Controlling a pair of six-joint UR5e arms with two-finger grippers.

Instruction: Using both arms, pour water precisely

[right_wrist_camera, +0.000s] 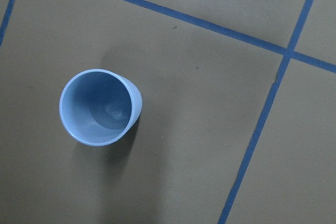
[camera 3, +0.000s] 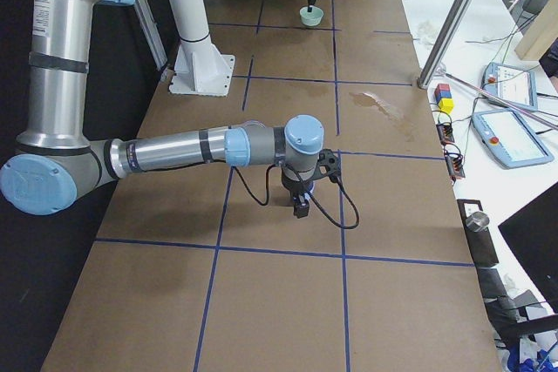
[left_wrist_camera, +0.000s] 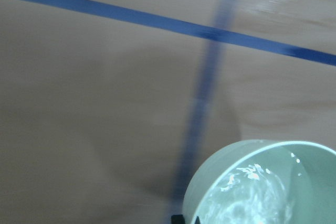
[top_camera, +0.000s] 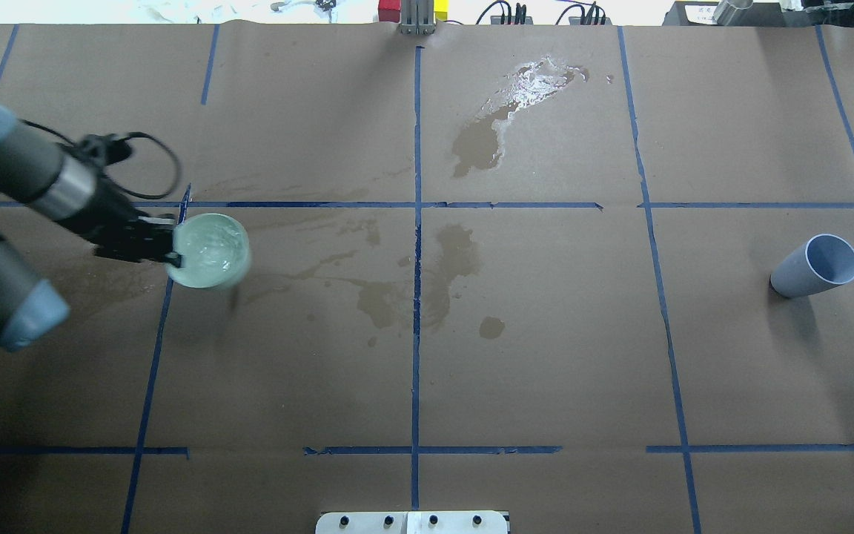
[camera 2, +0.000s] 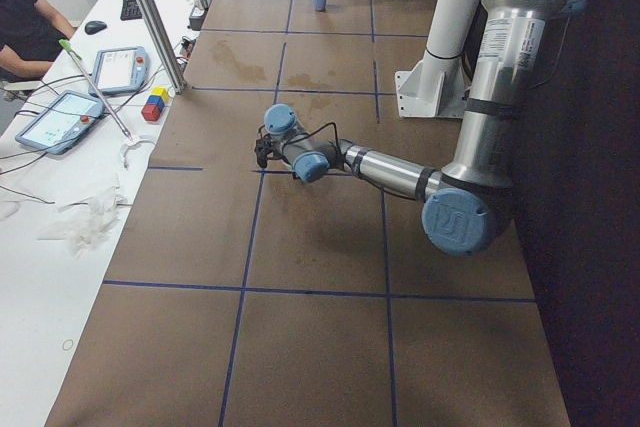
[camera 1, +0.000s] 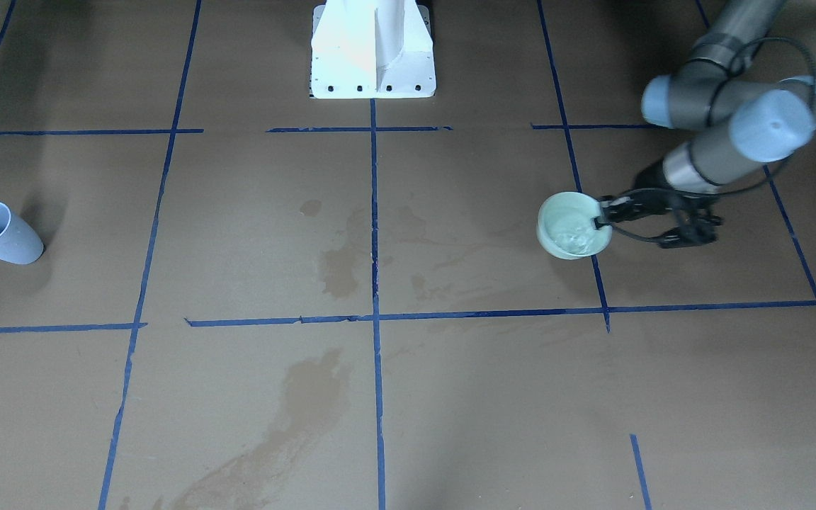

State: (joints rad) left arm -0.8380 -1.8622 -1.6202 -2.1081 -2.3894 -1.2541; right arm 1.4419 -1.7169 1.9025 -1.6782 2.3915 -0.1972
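Observation:
My left gripper is shut on the rim of a pale green cup, holding it upright over a blue tape crossing. The gripper and cup sit at the left in the overhead view. Water glints inside the cup in the left wrist view. A blue cup stands alone at the table's other end, and the right wrist view shows it from above, empty. My right gripper shows only in the exterior right view, pointing down; it is open.
A glossy puddle and darker wet stains mark the brown paper. The white pedestal stands at the robot's edge. Coloured blocks, tablets and a metal pole line the operators' side.

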